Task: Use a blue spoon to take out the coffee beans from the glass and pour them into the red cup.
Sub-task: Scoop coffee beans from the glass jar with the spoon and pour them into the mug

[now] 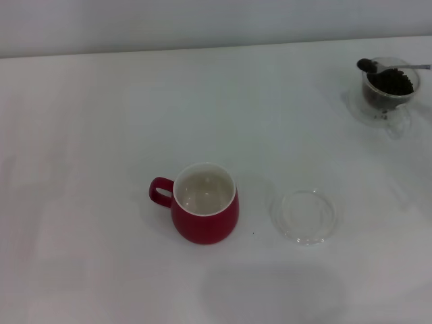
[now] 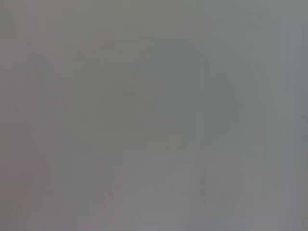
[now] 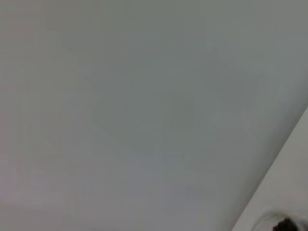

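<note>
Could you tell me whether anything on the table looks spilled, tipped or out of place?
Nothing stands out. The dark red mug stands upright and empty, the flat clear glass saucer lies beside it, and the small clear glass holds the dark coffee beans, with a metal spoon held over it in my right gripper.

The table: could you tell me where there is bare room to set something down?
The table is bare left of the red cup and behind it. Only a narrow gap separates the cup from the glass saucer. The far right corner is crowded by the glass of coffee beans.
</note>
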{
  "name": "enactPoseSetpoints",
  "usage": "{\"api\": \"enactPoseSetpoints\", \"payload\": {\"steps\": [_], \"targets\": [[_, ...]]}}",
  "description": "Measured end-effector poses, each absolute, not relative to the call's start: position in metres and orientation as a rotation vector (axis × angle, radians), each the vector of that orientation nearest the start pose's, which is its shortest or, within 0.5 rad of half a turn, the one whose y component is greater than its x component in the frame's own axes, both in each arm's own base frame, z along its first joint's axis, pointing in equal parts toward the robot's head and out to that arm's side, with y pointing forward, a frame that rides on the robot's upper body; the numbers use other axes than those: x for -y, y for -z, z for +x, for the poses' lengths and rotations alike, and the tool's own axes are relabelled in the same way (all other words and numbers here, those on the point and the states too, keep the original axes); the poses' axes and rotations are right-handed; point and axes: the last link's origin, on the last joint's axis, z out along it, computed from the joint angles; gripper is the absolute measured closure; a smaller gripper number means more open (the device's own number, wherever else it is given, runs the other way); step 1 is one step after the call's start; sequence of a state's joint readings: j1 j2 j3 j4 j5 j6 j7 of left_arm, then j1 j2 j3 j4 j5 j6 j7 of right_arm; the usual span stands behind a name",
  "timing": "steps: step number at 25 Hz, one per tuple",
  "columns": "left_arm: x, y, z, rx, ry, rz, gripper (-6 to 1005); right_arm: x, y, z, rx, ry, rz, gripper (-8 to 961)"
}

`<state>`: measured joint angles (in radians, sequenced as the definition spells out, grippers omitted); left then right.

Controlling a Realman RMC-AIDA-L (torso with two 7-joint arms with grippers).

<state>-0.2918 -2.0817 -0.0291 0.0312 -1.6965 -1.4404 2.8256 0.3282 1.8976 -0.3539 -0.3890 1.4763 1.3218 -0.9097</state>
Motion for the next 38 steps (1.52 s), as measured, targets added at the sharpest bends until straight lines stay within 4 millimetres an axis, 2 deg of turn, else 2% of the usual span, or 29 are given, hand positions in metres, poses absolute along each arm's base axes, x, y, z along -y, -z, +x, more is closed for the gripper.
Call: {"api": "enactPoseSetpoints", "payload": {"steps": [8, 18, 38], "targets": [[-0.260, -0.029, -0.378, 0.538, 0.735, -1.444, 126, -0.296, -0.094, 0.383, -1.889, -1.386, -1.407, 775], [-0.261, -0.029, -0.380, 0.550, 0.717, -1.447, 127, -0.292, -0.061, 0.359, -1.938, -1.377, -1.576, 774], [-0.265, -0.027, -0.382, 0.565, 0.701, -1.457, 126, -0.289, -0.026, 0.328, -1.995, -1.373, -1.794, 772]]}}
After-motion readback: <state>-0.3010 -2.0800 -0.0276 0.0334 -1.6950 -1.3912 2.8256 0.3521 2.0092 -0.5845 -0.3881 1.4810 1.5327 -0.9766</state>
